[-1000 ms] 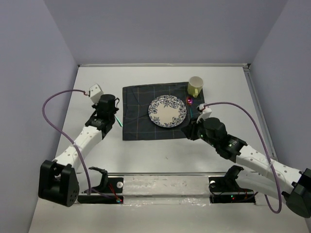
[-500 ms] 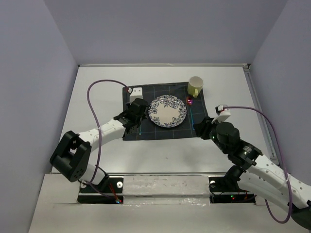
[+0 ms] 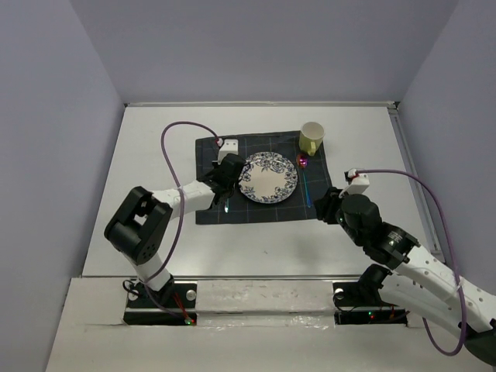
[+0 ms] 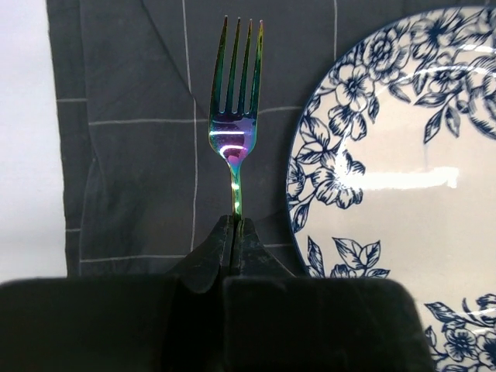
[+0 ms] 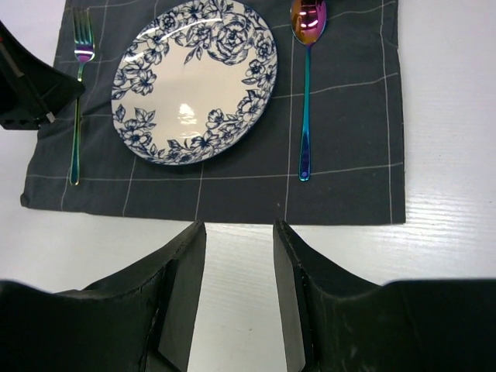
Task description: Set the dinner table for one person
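The left gripper (image 4: 235, 225) is clamped on the fork (image 4: 235, 132), which lies on the cloth (image 4: 132, 155) just left of the plate (image 4: 387, 194). Its long axis runs near-to-far, tines pointing away from the arms. The right gripper (image 5: 238, 240) hangs with its fingers apart above the table (image 3: 155, 139).

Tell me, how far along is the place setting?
Done: plate on the dark cloth, spoon to its right, cup at the far corner. In hand: left jaws shut on the fork, left of the plate. Left: release it. Right jaws open, empty.
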